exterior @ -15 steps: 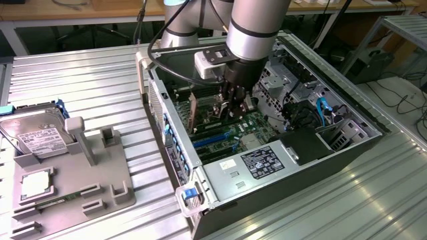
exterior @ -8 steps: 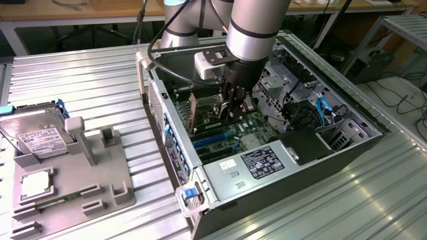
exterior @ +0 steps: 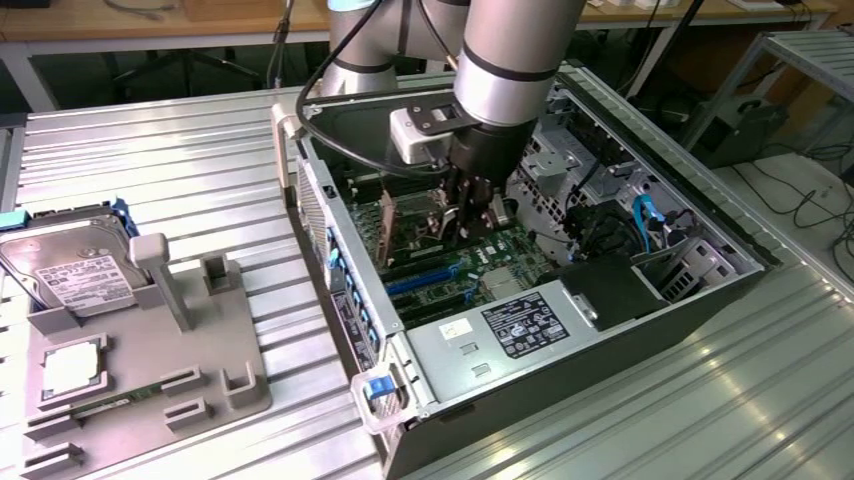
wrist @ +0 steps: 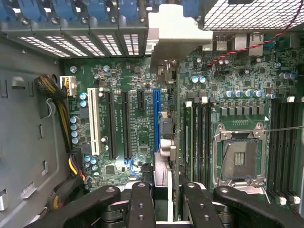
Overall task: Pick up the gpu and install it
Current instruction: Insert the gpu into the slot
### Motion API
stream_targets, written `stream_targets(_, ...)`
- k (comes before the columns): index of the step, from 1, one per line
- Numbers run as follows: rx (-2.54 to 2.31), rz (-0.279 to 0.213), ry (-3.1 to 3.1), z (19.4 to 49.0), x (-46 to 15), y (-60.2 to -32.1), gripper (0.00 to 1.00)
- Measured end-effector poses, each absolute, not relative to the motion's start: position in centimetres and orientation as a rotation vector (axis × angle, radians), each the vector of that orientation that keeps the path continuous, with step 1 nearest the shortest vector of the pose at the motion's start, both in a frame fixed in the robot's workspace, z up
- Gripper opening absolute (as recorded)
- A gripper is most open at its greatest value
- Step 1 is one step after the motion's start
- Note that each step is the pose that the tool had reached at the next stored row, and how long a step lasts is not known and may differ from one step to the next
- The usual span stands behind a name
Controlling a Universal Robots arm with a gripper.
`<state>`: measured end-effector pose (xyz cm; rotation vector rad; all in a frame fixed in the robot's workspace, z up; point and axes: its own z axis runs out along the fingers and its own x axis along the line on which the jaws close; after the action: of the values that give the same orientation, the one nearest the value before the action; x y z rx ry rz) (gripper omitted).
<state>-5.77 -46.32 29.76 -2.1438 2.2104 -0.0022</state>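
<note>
On the exterior view's left, well apart from the jaws, a grey moulded parts tray sits on the ribbed metal table. It carries a silver boxy hard drive with a white label and, nearer the camera, a small square silver CPU chip.

Centre: an open black and silver computer tower case lies on its side on the table. The silver arm reaches down into it; the black jaws are inside the case above the green motherboard.

State of the jaws: partly closed on the gpu, a thin dark circuit card with a silver metal bracket, held edge-on between the two black fingers. The card stands upright, directly below the jaws, just beside the long blue expansion slot; whether it is seated I cannot tell. Its bracket end lies at the rear slot openings.

Around it: black expansion slots and a white slot to one side, memory sticks and an open CPU socket to the other, all close by. A yellow and black cable bundle runs along the case wall.

On the exterior view, nearer the camera than the jaws: the silver power supply with a black label; to the right of the jaws, blue cables and the drive cage.
</note>
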Motion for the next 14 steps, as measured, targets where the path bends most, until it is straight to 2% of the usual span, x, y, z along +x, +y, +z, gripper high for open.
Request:
stream_targets(12, -2.164, -0.005, 2.186, 28.4, -6.1, -46.4, 0.28)
stream_targets(14, -2.17, -0.017, 2.191, 27.1, -6.3, -46.4, 0.28)
